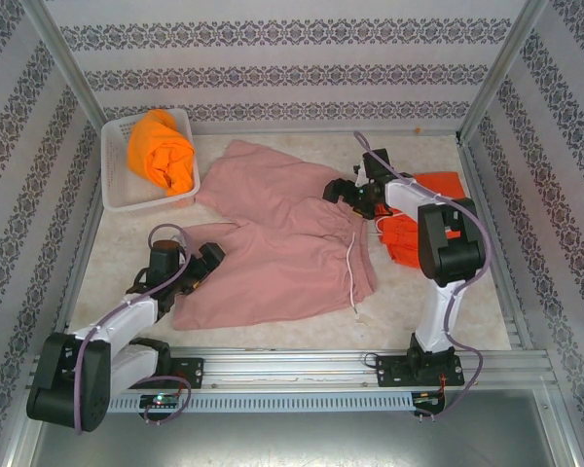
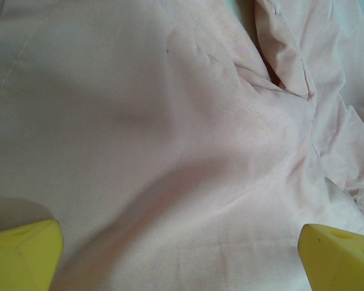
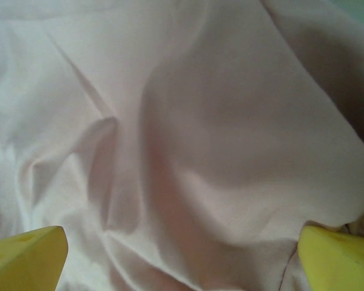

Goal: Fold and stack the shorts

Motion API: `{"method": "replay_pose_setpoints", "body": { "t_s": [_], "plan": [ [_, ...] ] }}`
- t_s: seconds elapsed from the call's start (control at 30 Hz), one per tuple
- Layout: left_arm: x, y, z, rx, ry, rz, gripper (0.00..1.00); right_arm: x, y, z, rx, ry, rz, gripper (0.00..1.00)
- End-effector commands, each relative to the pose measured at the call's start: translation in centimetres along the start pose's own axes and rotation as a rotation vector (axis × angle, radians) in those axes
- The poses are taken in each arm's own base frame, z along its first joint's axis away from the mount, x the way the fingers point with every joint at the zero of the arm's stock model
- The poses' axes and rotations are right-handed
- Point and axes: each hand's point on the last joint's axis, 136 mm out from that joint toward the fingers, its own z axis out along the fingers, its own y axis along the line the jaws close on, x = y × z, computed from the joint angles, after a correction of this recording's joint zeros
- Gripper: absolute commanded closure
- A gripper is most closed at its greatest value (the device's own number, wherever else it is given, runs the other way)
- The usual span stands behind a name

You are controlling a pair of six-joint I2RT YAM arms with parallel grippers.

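Note:
Dusty pink shorts [image 1: 282,233] lie spread and rumpled across the middle of the table, a white drawstring [image 1: 351,272] trailing at their right edge. My left gripper [image 1: 200,268] sits open at their left edge; its yellow fingertips [image 2: 24,254] stand wide apart over the pink cloth [image 2: 170,151]. At the upper right edge my right gripper [image 1: 355,193] is open too, its yellow fingertips [image 3: 27,257] spread above the folds [image 3: 188,139]. Red-orange shorts [image 1: 423,219] lie at the right, partly behind the right arm. Yellow-orange shorts [image 1: 162,148] sit bunched in the basket.
A white mesh basket [image 1: 117,170] stands at the back left corner. Patterned walls and metal posts close in the table on three sides. A rail [image 1: 350,365] with both arm bases runs along the near edge.

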Motion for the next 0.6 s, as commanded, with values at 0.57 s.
{"method": "replay_pose_setpoints", "body": {
  "t_s": [0.57],
  "plan": [
    [-3.0,-3.5,-4.1,0.014,-0.120,0.039,0.00,-3.8,4.1,-1.4,-0.088,-0.047,-0.064,0.02]
  ]
}}
